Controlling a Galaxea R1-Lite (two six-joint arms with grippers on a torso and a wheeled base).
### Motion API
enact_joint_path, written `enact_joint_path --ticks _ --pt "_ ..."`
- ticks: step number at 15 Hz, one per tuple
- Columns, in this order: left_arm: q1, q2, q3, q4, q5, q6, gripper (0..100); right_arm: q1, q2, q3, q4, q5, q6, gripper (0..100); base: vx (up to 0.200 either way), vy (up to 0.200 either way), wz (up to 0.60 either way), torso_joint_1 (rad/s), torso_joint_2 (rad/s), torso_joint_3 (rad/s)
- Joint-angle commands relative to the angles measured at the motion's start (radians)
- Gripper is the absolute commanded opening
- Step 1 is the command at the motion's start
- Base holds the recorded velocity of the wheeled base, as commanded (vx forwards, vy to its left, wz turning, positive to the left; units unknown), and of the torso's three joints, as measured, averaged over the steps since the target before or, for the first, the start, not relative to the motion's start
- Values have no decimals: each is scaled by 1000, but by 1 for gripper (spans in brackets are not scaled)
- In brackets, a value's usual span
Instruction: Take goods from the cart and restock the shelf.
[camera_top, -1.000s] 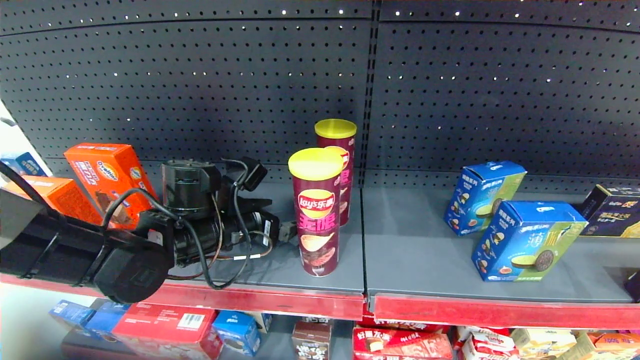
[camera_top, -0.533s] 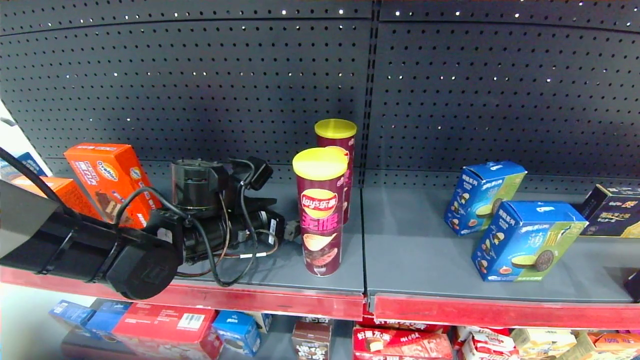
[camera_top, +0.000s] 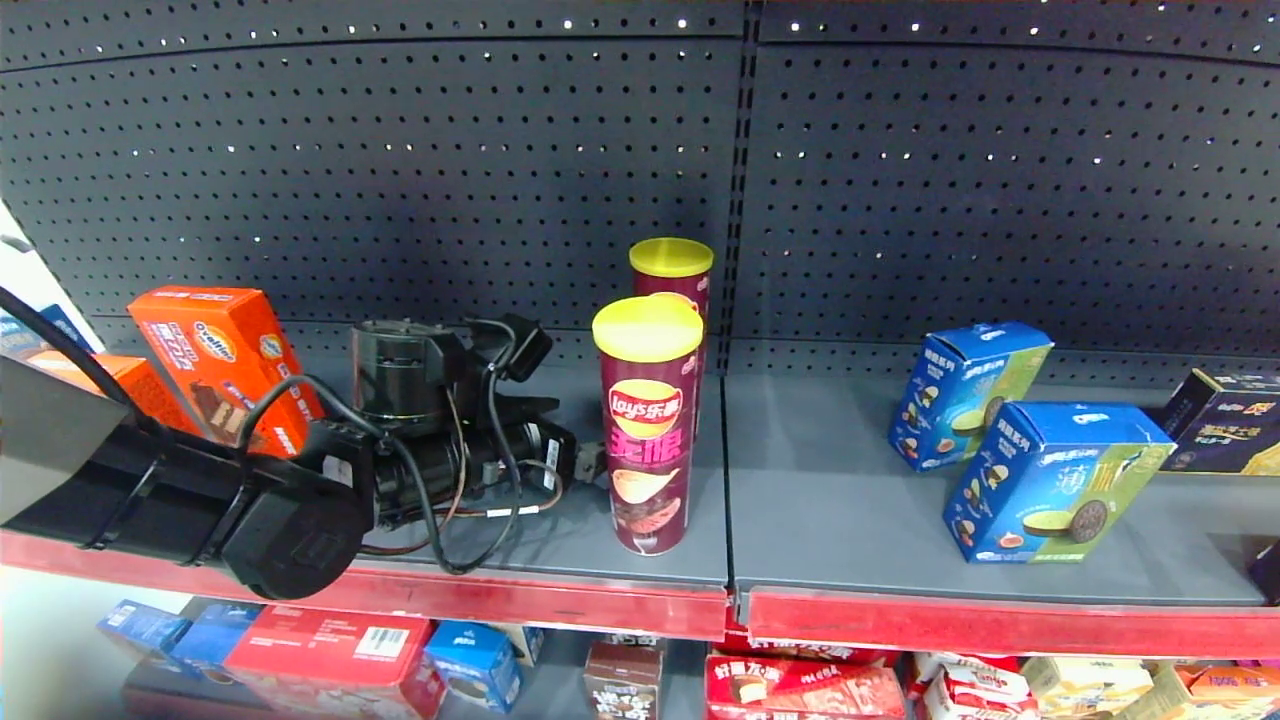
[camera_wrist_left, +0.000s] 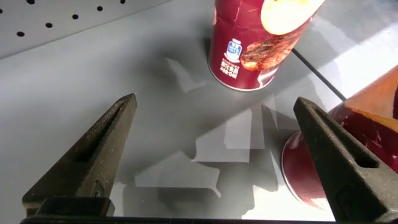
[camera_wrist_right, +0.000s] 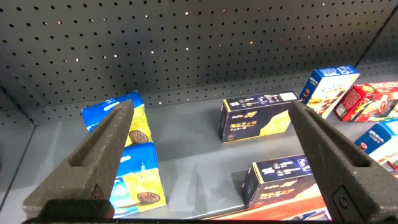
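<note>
Grey shelf (camera_top: 820, 500) decking with a red front lip runs below a dark pegboard wall, and bare deck lies between the front chip can (camera_top: 648, 425) and the blue cookie boxes (camera_top: 1050, 480). That can stands upright near the front edge, a second can (camera_top: 671, 268) close behind it. The left gripper (camera_wrist_left: 214, 102) hovers low over the deck beside them, fingers spread wide with nothing between; the base of one can lies just beside one finger. Orange boxes (camera_top: 222, 355) crowd the arm's far side. The right gripper (camera_wrist_right: 211, 104), fingers likewise apart, faces blue and dark boxes. A dark box (camera_top: 1230, 420) is cut off at the edge.
</note>
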Motion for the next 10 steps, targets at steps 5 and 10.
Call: enact_joint_path --ticks 5,10 --pt "-8 6 -6 0 5 -3 100 0 0 0 1 0 0 100 0 0 0 0 0 0" --pt "7 -3 -7 -2 48 -43 100 0 -4 -2 1 0 0 100 0 0 0 0 0 0"
